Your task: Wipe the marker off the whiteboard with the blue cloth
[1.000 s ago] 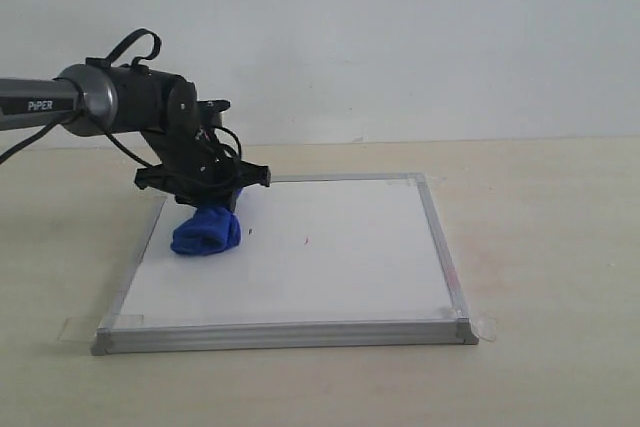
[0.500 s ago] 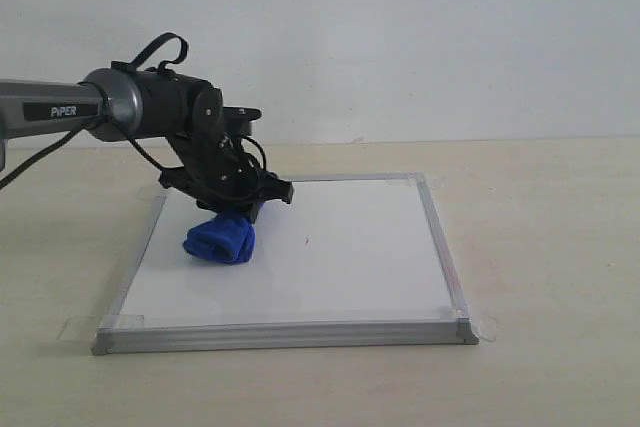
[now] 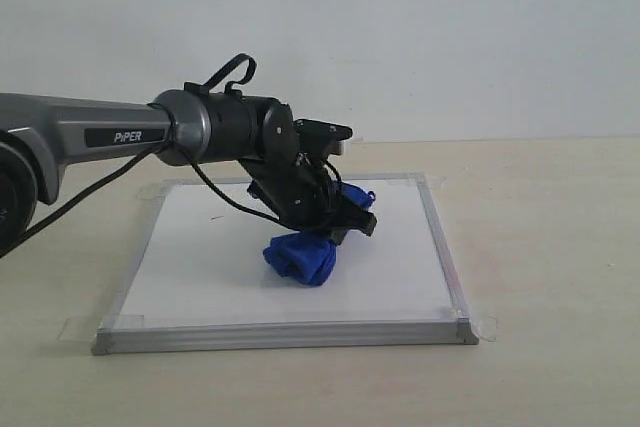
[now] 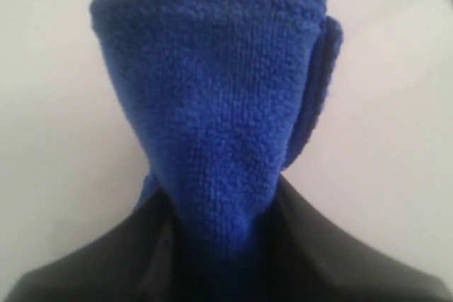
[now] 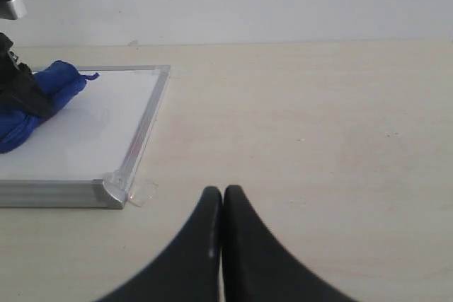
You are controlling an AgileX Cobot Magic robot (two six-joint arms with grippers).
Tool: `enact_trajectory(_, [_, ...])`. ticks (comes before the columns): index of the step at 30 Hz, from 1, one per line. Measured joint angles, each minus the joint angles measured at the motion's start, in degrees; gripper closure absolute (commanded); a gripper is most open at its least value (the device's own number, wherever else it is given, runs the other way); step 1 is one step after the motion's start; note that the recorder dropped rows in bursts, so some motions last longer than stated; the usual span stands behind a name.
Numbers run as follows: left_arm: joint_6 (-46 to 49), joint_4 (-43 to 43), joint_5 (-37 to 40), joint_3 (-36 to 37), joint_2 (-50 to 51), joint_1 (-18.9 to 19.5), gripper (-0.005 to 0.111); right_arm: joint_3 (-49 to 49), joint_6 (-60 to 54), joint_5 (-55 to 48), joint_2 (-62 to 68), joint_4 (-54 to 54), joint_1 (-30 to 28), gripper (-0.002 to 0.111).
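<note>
One right claw [image 5: 222,193], idling nearside off a corner of the board [image 5: 92,132], jaws pressing together on nothing. One board, lying flat, stiff, metal-framed, needing no holding. One cloth [image 3: 300,259], resting mid-board: likely soft, light, squashing easily, best pinched at its bunched top, where the one left claw [image 3: 332,225] is clamping it, jaws part-closed. Marker [image 3: 214,217]: one faint dash showing beyond.

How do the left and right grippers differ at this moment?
The left gripper is clamped on the blue cloth; the right gripper is shut on nothing. The left is over the whiteboard; the right sits above bare table off the board's corner. Both have dark fingers.
</note>
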State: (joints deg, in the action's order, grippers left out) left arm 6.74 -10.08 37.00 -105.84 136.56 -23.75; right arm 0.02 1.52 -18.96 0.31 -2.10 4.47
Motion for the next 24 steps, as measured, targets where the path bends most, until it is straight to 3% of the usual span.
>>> enact_trajectory(4, [-6.17,1.87,-0.34,0.0,0.12,0.93,0.103,0.0,0.0,0.0,0.0,0.0,0.0,0.109])
enact_trajectory(10, [-22.45,12.92,-0.35,0.0,0.12,4.83,0.103,0.0,0.0,0.0,0.0,0.0,0.0,0.109])
enact_trajectory(17, [-24.77,19.3,0.12,0.0,0.01,8.62,0.103,0.0,0.0,0.0,0.0,0.0,0.0,0.109])
enact_trajectory(24, [-25.07,16.82,-1.84,0.21,0.01,9.14,0.103,0.0,0.0,0.0,0.0,0.0,0.0,0.109])
